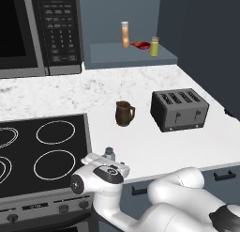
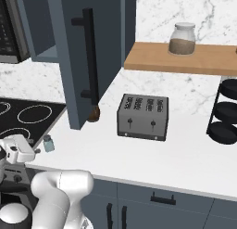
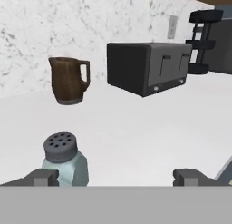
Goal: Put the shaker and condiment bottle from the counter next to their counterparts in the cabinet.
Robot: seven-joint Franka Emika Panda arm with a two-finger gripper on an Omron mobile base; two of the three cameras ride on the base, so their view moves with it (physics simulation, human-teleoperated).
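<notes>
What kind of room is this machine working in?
A kitchen, computer-rendered by the look of it: a stovetop with ring burners, a microwave above it, and a toaster on the plain white counter.

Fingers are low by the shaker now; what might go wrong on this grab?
The shaker stands beside the left one of the open fingers, not centred between them, so closing now could tip or push it. It also stands near the counter edge by the stove, so a nudge may slide it off.
</notes>
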